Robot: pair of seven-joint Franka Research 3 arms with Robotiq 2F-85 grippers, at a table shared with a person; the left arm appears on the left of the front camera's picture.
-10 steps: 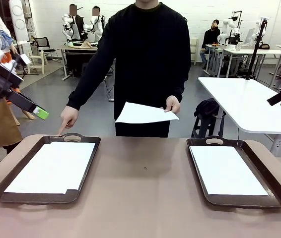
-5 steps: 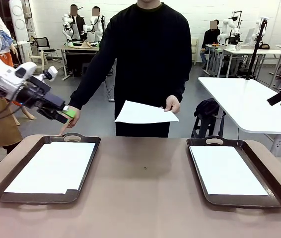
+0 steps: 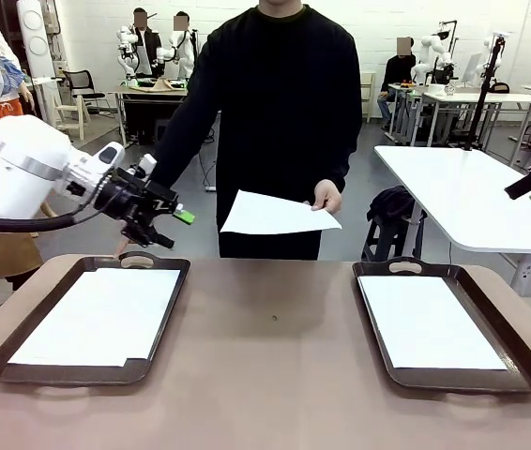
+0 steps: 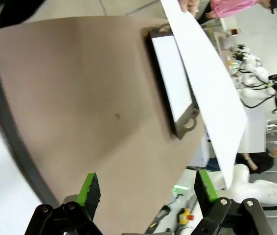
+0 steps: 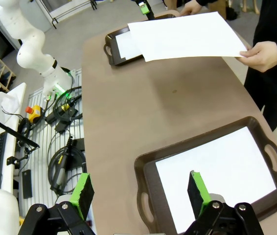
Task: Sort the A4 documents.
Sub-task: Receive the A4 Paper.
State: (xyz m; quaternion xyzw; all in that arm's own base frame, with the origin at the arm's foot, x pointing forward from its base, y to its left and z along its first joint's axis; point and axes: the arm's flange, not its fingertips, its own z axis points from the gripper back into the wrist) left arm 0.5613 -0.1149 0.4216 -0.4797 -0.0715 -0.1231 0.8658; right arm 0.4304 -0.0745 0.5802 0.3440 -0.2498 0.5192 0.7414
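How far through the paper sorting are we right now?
Partly done: white sheets lie in the left tray and the right tray. In hand: the person holds out one A4 sheet above the table's far edge, and the open left gripper is near it, not touching. The right gripper hangs open above the right tray. Left: take that sheet and tray it.

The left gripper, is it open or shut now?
Open. In the left wrist view the left gripper shows its two green pads far apart, nothing between them; the held sheet lies ahead.
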